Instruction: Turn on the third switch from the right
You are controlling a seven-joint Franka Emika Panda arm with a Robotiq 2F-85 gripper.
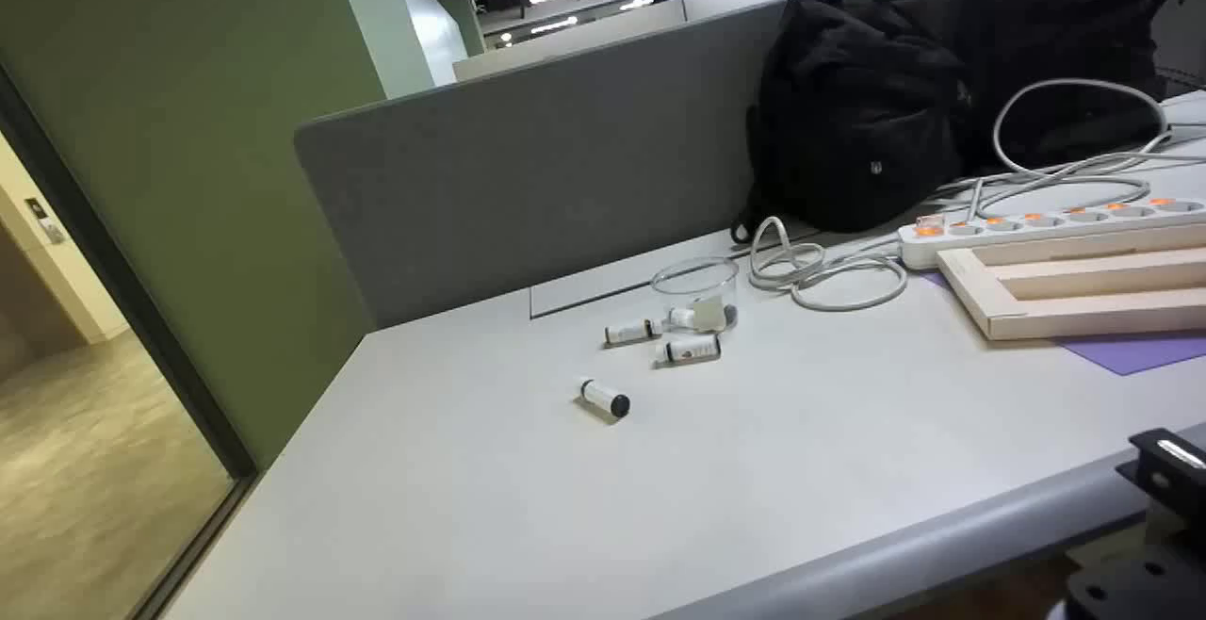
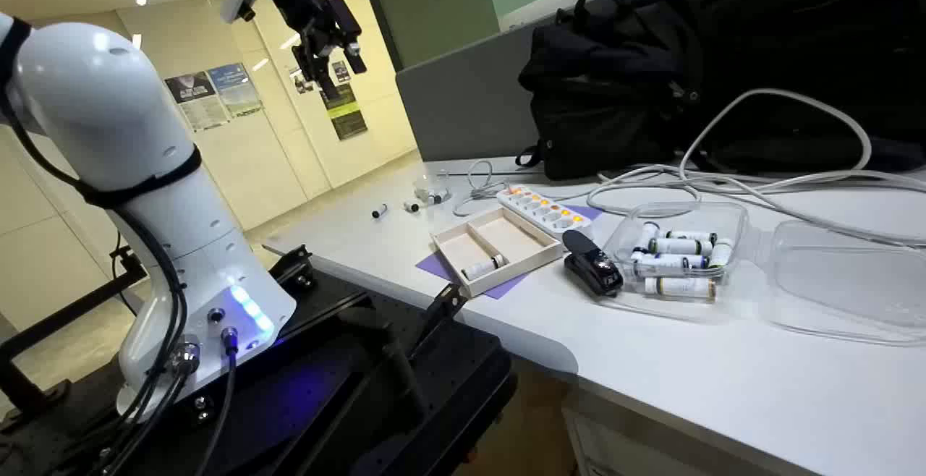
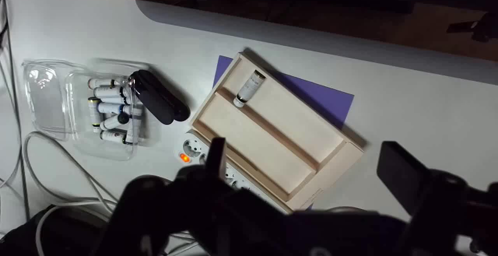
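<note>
Note the gripper [image 3: 305, 162] hanging well above the white desk [image 1: 490, 469] on the robot arm [image 2: 108, 100], with fingers [image 3: 402, 174] spread wide apart. Locate the power strip [image 2: 544, 208] on the desk, just beside one long wall of the wooden tray [image 3: 327, 172]. Find orange switches [image 1: 1034, 216] in a row along the strip; see one glowing at the end nearest the black stapler-like device [image 3: 159, 96]. Cannot tell the on or off state of each remaining switch. Read the strip as partly covered by the gripper in the wrist view. Observe the tray resting over a purple sheet [image 3: 323, 96], with a white vial [image 3: 251, 86] lying in the compartment farther from the strip. Find more vials [image 3: 109, 92] heaped in the clear container [image 3: 79, 139], with lid [image 3: 44, 100] folded back. See, in an exterior view, a clear cup [image 1: 695, 288] near loose vials [image 1: 604, 398] on the desk, and pale cables [image 1: 848, 307] coiled between cup and strip, in front of a black backpack [image 1: 848, 102]
</note>
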